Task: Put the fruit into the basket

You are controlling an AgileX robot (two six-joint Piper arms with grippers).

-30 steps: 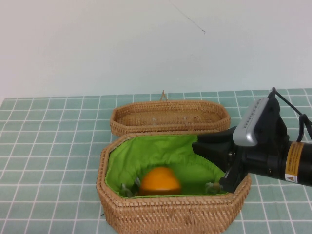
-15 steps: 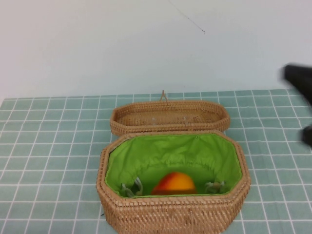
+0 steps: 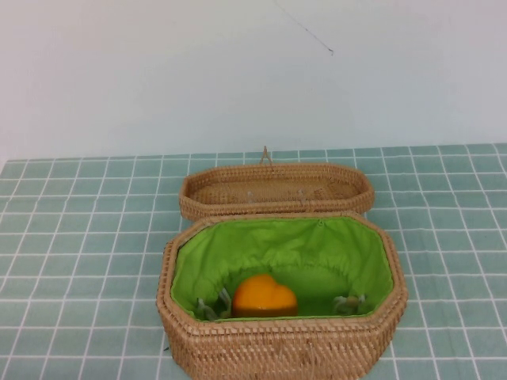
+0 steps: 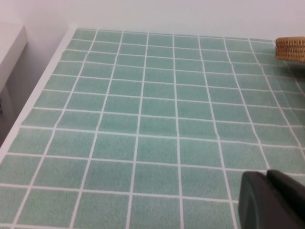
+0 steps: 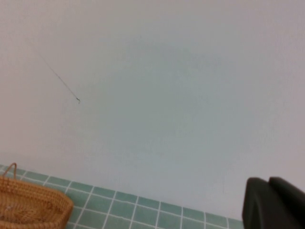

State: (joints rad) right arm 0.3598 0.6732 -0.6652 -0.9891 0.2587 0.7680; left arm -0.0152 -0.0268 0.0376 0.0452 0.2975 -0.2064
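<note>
The fruit (image 3: 264, 296), orange-yellow and glossy, lies inside the basket (image 3: 277, 348) on the green lining, near the front wall and left of centre. The basket's woven lid (image 3: 276, 188) lies open behind it; the lid's end also shows in the right wrist view (image 5: 28, 210). Neither arm shows in the high view. My left gripper (image 4: 268, 175) is shut and empty above bare tiles, away from the basket. My right gripper (image 5: 268, 181) is shut and empty, raised and facing the wall.
The table is covered in a green tiled cloth (image 3: 79, 237). Its left edge (image 4: 33, 102) shows in the left wrist view, with a wicker corner (image 4: 290, 48) at the far side. A pale wall (image 3: 238, 71) stands behind the table.
My right arm has pulled back from over the basket and left the high view to the right. The fruit has rolled a little inside the basket and now rests left of centre.
</note>
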